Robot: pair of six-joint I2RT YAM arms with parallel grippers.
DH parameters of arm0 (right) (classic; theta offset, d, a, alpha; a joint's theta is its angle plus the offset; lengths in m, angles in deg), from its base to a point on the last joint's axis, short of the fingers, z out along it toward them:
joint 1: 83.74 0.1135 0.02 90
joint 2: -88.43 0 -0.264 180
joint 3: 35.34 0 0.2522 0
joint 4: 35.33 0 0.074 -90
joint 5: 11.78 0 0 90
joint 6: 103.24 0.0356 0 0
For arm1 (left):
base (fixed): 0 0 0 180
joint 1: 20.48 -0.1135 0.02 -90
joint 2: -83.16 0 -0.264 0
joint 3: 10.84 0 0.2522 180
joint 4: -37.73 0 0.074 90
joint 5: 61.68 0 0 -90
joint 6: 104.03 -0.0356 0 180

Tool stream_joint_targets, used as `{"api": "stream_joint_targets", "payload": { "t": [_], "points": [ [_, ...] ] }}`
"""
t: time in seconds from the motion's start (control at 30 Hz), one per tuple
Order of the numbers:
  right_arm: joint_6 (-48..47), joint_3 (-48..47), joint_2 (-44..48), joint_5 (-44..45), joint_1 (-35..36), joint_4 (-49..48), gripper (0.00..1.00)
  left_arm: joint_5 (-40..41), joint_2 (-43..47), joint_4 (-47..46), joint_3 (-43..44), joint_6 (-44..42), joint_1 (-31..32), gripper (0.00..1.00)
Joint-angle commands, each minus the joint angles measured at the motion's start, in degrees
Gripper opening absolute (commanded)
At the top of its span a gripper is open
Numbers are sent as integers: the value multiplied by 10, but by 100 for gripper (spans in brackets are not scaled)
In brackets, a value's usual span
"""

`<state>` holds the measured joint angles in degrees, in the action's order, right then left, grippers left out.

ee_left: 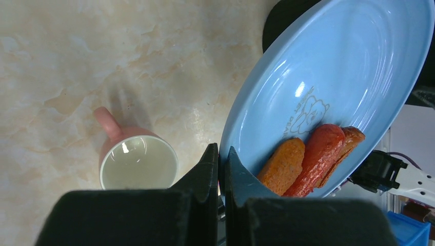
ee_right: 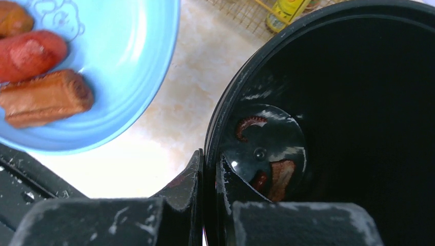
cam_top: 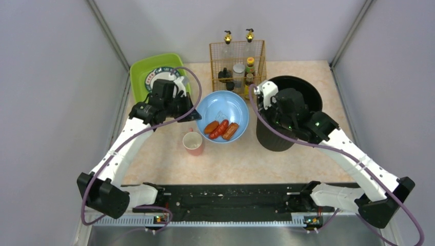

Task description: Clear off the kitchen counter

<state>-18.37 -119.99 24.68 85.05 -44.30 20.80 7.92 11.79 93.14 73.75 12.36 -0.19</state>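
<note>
My left gripper (cam_top: 194, 114) is shut on the left rim of a blue plate (cam_top: 225, 105), which is held tilted over the kitchen counter (cam_top: 231, 159). In the left wrist view the fingertips (ee_left: 222, 154) pinch the plate's (ee_left: 333, 61) edge. Three sausage-like pieces (ee_left: 315, 156) lie together at its low side. My right gripper (cam_top: 262, 105) is shut on the left rim of a black bin (cam_top: 302, 87). In the right wrist view its jaws (ee_right: 210, 161) straddle the bin wall (ee_right: 359, 102), and food scraps (ee_right: 279, 177) lie on the bin's bottom.
A pink cup (cam_top: 193, 142) stands upright on the counter just in front of the plate. A green tray (cam_top: 141, 72) with a dish sits at the back left. A wire basket (cam_top: 237, 56) of bottles stands at the back. The black rail (cam_top: 231, 197) runs along the near edge.
</note>
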Motion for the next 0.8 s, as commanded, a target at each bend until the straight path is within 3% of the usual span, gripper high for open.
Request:
{"api": "stream_joint_targets", "payload": {
  "t": [0.0, 0.1, 0.4, 0.77],
  "points": [
    [16, 18, 36, 8, 33, -41, 0, 4, 28, -17, 33, -3, -4, 0],
    [18, 34, 46, 7, 43, -46, 0, 10, 27, -14, 39, -4, -5, 0],
    [19, 36, 64, 0, 44, -53, 38, 18, 18, -4, 64, 3, -8, 0],
    [32, 3, 118, 7, 44, -51, 55, 2, -12, 29, 143, 6, -10, 0]
  ]
}}
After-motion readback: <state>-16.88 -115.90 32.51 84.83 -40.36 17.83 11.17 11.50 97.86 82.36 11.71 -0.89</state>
